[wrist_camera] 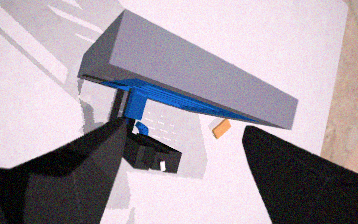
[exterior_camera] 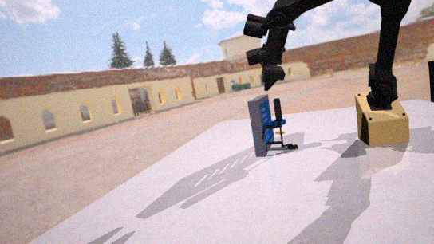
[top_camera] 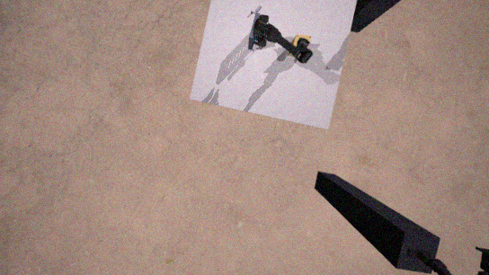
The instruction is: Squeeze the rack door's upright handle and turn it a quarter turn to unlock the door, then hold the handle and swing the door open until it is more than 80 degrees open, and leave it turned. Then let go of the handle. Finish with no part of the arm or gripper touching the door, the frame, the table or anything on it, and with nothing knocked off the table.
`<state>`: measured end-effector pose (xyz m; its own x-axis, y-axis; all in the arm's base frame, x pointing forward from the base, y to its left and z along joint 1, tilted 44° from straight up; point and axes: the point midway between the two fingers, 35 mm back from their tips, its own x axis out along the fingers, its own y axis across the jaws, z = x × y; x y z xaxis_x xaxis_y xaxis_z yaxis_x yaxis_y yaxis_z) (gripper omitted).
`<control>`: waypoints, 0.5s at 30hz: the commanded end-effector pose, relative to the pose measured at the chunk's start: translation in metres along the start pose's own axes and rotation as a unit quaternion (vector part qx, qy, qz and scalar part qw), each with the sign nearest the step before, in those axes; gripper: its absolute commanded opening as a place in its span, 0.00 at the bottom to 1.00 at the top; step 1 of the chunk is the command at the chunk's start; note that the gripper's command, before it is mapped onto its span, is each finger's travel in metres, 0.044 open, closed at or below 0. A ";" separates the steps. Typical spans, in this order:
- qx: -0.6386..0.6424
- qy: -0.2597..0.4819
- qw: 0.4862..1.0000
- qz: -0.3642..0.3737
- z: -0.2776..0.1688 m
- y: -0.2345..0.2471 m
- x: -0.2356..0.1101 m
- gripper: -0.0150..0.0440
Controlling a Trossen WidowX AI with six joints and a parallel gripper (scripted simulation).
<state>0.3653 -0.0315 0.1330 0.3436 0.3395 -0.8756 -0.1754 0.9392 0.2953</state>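
Note:
The rack shows a grey slab-like body (exterior_camera: 258,128) (wrist_camera: 200,65) standing on edge, with a blue slatted face (exterior_camera: 264,112) (wrist_camera: 165,96) along one side. A black upright handle (exterior_camera: 278,109) stands off that face beside a blue bracket (exterior_camera: 279,123) (wrist_camera: 135,104). In the wrist view a black block, probably part of the handle assembly, lies near the left finger. How far the handle is turned and the door's angle cannot be told. My gripper (exterior_camera: 268,86) (wrist_camera: 186,130) is open, points down above the rack's top, and holds nothing.
A small orange tab (exterior_camera: 278,132) (wrist_camera: 221,128) is beside the blue face. A thin black rod with a dark foot (exterior_camera: 292,147) is low in front of the rack. The arm's yellow base block (exterior_camera: 384,130) (top_camera: 302,39) stands on the white table (exterior_camera: 199,164) (top_camera: 288,104).

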 end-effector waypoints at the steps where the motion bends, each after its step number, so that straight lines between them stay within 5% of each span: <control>1: 0.018 0.036 0.999 0.031 -0.006 -0.003 0.006 0.76; 15: 0.099 0.146 0.974 0.140 -0.026 -0.011 0.020 0.76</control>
<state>0.3521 -0.0347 0.1059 0.0686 0.5365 -0.8411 -0.0660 0.8437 0.5328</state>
